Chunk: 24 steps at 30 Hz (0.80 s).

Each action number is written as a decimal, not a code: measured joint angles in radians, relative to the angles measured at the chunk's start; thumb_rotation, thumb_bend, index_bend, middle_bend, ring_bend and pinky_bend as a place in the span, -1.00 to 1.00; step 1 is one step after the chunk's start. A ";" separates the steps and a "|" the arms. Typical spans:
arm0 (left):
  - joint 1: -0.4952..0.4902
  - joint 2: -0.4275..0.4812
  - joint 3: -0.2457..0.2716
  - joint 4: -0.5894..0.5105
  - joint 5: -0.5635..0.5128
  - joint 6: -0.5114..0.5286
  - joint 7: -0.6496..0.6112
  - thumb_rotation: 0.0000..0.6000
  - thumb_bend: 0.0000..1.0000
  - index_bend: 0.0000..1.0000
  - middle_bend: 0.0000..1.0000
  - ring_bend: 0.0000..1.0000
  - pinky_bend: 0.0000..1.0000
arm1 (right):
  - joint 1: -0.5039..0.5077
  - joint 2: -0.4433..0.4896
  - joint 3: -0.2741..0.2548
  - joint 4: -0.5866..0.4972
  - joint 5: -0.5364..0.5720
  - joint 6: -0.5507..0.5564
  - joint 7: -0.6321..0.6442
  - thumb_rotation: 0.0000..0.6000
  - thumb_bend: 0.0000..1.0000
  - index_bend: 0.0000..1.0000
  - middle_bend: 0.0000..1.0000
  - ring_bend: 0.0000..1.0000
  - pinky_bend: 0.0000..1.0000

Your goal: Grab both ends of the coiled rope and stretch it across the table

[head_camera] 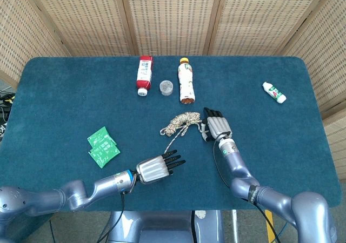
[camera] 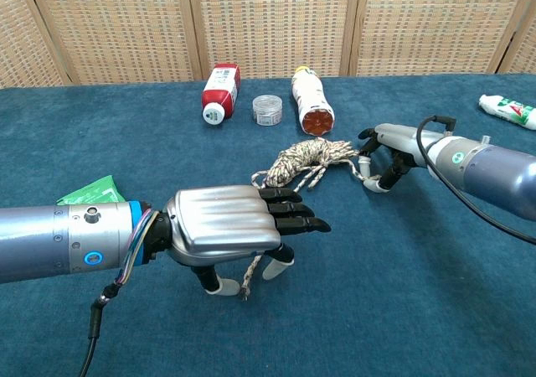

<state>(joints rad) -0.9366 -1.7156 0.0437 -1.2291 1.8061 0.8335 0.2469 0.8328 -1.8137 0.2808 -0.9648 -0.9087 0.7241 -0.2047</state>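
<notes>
The coiled rope [head_camera: 181,122] [camera: 308,156] lies mid-table, its loose tail [head_camera: 168,142] running toward the front edge. My left hand [head_camera: 157,167] [camera: 239,223] hovers flat over the tail's end [camera: 246,286], fingers stretched out and apart, thumb down beside the strand, gripping nothing. My right hand [head_camera: 217,126] [camera: 387,152] sits just right of the coil with fingers curled down onto the cloth. A short strand from the coil runs in between its thumb and fingers, pinched there.
At the back lie a red-and-white bottle [head_camera: 144,74], a small clear jar [head_camera: 166,87] and an orange-capped bottle [head_camera: 186,81]. A white tube [head_camera: 274,92] lies far right. Green packets [head_camera: 104,147] sit left of my left hand. Wicker screens stand behind the table.
</notes>
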 measured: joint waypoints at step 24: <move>-0.023 -0.037 0.011 0.023 -0.048 -0.009 0.021 1.00 -0.29 0.07 -1.00 -1.00 -1.00 | -0.007 -0.007 -0.004 0.025 -0.009 -0.014 0.020 1.00 -0.07 0.24 -1.00 -1.00 -1.00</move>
<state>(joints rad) -0.9596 -1.7525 0.0546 -1.2058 1.7586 0.8243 0.2674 0.8258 -1.8210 0.2772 -0.9399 -0.9178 0.7106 -0.1845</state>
